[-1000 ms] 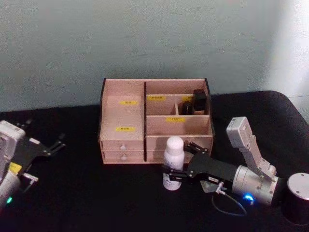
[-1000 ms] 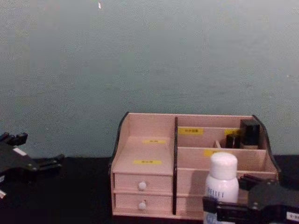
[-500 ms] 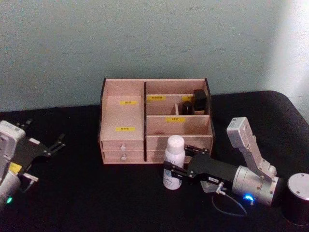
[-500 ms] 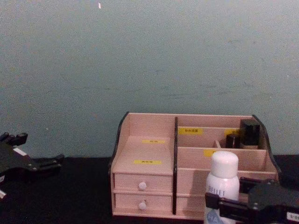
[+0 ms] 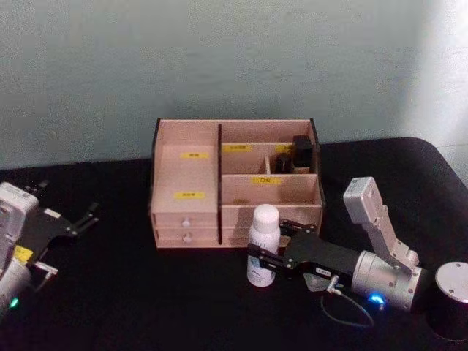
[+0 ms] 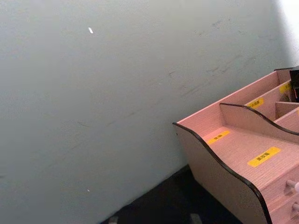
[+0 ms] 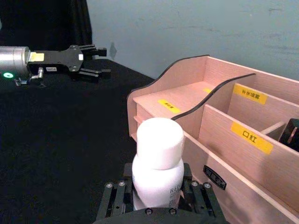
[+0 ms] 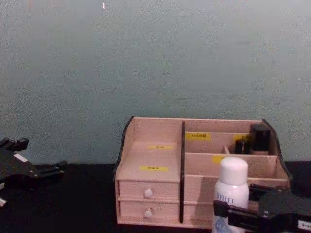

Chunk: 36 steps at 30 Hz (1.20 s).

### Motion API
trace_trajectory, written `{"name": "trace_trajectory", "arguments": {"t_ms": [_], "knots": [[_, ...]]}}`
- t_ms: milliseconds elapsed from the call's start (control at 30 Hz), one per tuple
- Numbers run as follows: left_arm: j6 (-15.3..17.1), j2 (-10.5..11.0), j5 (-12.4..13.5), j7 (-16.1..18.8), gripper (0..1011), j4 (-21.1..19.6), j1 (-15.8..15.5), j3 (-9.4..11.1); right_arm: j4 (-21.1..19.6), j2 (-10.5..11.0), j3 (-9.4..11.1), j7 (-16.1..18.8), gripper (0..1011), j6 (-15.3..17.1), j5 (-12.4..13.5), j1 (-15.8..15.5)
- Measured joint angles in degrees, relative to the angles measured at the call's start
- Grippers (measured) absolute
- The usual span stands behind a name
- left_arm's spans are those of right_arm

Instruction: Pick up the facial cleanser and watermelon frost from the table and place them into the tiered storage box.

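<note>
Right gripper (image 5: 263, 259) pinches the tall white facial cleanser bottle (image 5: 264, 221) just before the pinkish wooden tiered storage box (image 5: 186, 175), so lift it upright above the box's front wall while the spread left gripper (image 5: 86, 216) idles well left of it.

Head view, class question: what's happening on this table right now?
The right gripper has its fingers closed on the upright facial cleanser, just in front of the tiered storage box, at its lower right side. The bottle is not yet in any compartment. The left gripper sits open at the left of the table, holding nothing.
</note>
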Motion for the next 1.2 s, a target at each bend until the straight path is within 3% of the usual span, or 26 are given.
{"name": "trace_trajectory", "arguments": {"t_ms": [233, 600, 900, 1200], "knots": [[0.0, 0.0, 0.0, 0.0, 1001, 0.0, 0.0, 0.0, -0.9, 0.6, 0.1, 1.0, 594, -0.2, 0.5, 0.0], [0.0, 0.0, 0.0, 0.0, 1001, 0.0, 0.0, 0.0, -5.3, 1.4, 2.3, 1.3, 594, 0.6, 4.3, 0.4], [0.0, 0.0, 0.0, 0.0, 1001, 0.0, 0.0, 0.0, -6.1, -0.1, 3.1, -0.9, 594, 1.8, 5.9, 3.8], [0.0, 0.0, 0.0, 0.0, 1001, 0.0, 0.0, 0.0, -3.1, -2.9, 2.4, -4.7, 594, 2.9, 3.6, 8.7]]}}
